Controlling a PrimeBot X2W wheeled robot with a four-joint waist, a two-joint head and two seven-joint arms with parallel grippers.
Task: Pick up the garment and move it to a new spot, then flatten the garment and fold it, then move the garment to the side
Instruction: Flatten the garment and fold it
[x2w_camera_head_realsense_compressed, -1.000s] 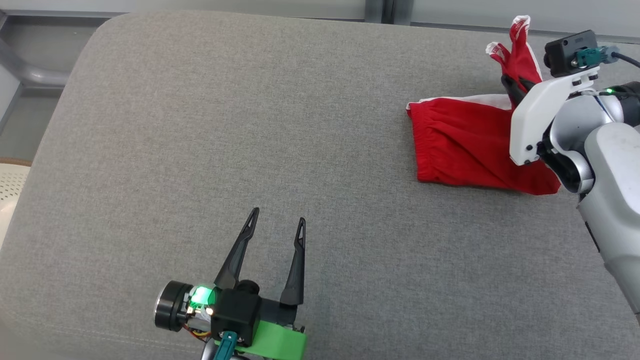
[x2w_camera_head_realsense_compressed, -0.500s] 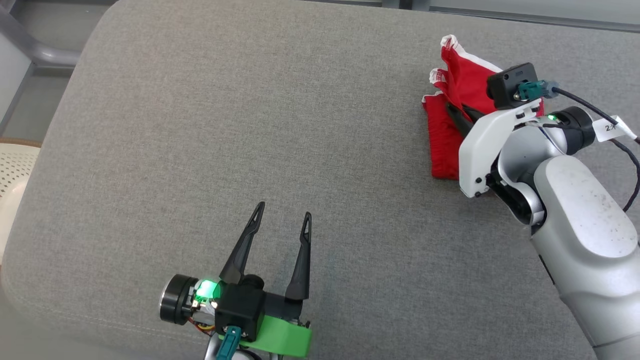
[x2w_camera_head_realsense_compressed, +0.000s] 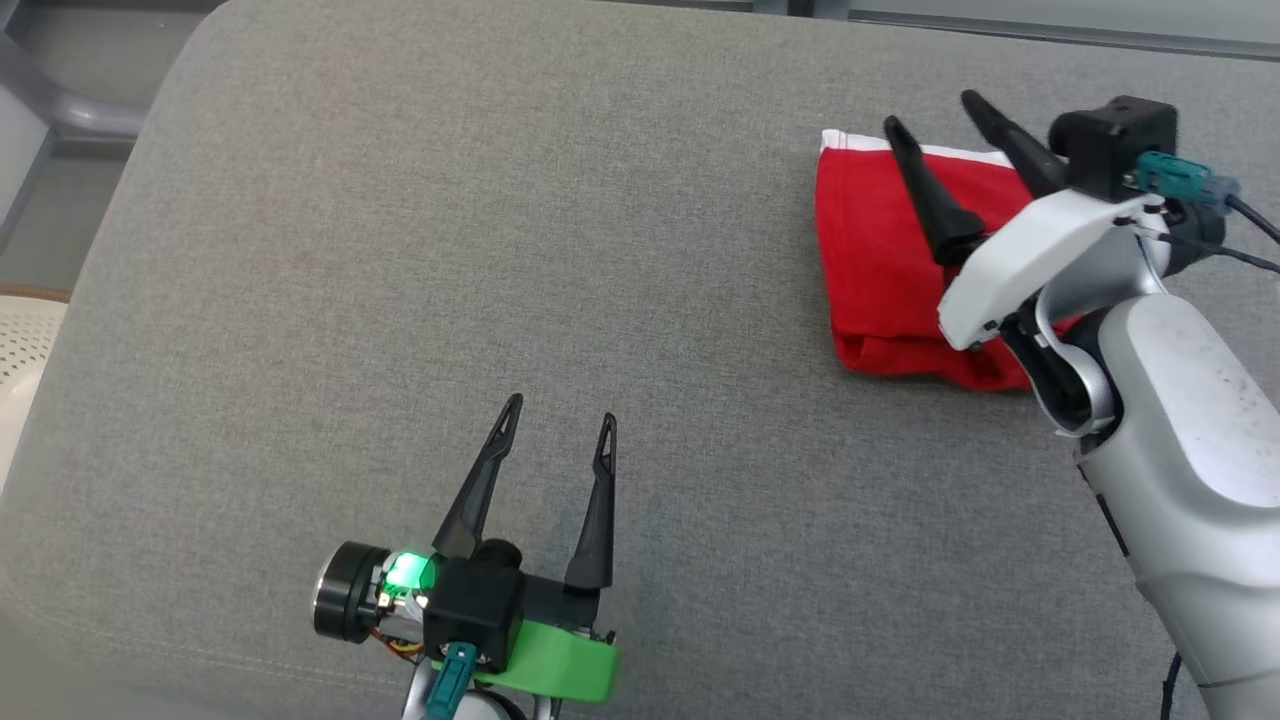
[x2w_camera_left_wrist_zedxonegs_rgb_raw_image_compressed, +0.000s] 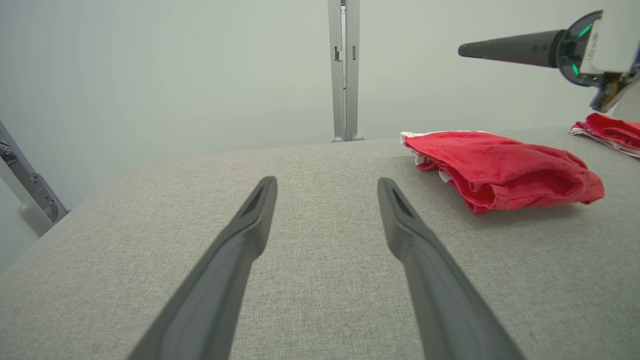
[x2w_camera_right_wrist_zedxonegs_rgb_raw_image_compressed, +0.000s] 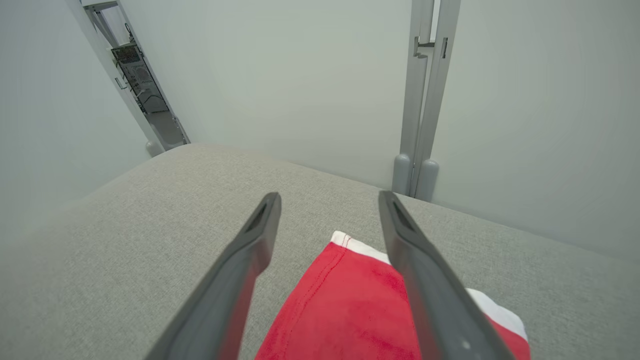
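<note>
Hovering above folded garment, seemingly clear: right gripper

Wide passage runs over the grey cushion at left and centre. At far right the folded red garment lies under the right gripper; the left gripper occupies near centre.
</note>
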